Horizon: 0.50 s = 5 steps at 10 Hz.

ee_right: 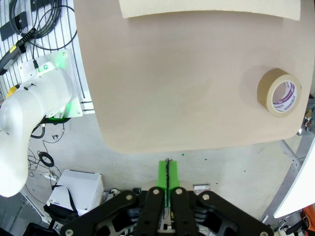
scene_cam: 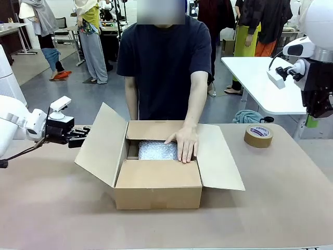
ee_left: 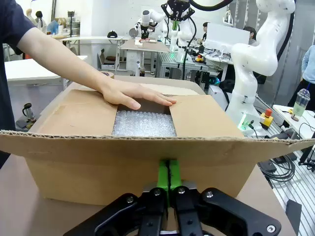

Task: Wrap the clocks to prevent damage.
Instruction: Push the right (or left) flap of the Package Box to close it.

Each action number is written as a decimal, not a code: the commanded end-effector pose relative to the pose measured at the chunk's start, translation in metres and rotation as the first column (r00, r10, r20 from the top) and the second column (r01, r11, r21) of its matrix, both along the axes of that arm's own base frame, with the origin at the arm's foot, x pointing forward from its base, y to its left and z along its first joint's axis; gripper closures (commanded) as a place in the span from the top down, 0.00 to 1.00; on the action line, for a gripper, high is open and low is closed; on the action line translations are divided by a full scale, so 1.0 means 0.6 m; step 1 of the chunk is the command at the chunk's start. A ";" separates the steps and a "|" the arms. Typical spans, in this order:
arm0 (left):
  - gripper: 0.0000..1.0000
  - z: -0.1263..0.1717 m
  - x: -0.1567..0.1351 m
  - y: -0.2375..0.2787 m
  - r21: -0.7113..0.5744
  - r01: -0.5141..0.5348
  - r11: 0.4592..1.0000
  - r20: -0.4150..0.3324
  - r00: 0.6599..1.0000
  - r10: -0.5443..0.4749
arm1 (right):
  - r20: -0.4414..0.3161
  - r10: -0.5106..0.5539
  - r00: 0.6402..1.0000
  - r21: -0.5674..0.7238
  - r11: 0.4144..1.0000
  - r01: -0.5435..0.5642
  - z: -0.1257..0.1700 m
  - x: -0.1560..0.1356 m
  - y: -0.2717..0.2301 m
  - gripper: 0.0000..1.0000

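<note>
Two tight-closed, empty tools: left gripper (ee_left: 168, 169) beside box (scene_cam: 156, 183), right gripper (ee_right: 167, 171) aloft (hand (scene_cam: 183, 143) on bubble wrap (scene_cam: 156, 151)).

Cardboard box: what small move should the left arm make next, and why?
Probably the shut left pincer should nudge the left flap inward over the box. That flap stands open right in front of it, while the person's hand rests at the far flap edge, over the bubble wrap.

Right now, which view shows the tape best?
Right wrist view: the tape is seen from above, whole ring and printed core unobstructed. In the front view the tape is smaller, lying flat and seen at a low angle.
</note>
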<state>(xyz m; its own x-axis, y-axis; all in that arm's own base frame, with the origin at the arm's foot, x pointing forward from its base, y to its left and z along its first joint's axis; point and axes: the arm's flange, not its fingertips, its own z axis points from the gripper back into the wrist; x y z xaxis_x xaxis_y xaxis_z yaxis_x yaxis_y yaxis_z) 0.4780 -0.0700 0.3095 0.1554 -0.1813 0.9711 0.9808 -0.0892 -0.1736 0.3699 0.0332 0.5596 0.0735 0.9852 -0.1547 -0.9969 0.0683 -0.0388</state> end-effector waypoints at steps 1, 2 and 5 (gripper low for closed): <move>0.01 0.002 0.013 -0.025 -0.009 -0.013 1.000 0.001 1.000 0.013 | -0.004 -0.009 1.000 0.011 1.000 0.009 -0.004 -0.002 0.002 0.01; 0.01 -0.013 0.024 -0.082 0.018 0.019 1.000 0.008 1.000 -0.019 | -0.004 -0.009 1.000 0.011 1.000 0.009 -0.004 -0.002 0.002 0.01; 0.01 -0.017 0.033 -0.112 0.019 0.033 0.999 0.009 0.999 -0.033 | -0.004 -0.009 1.000 0.011 1.000 0.009 -0.004 -0.002 0.002 0.01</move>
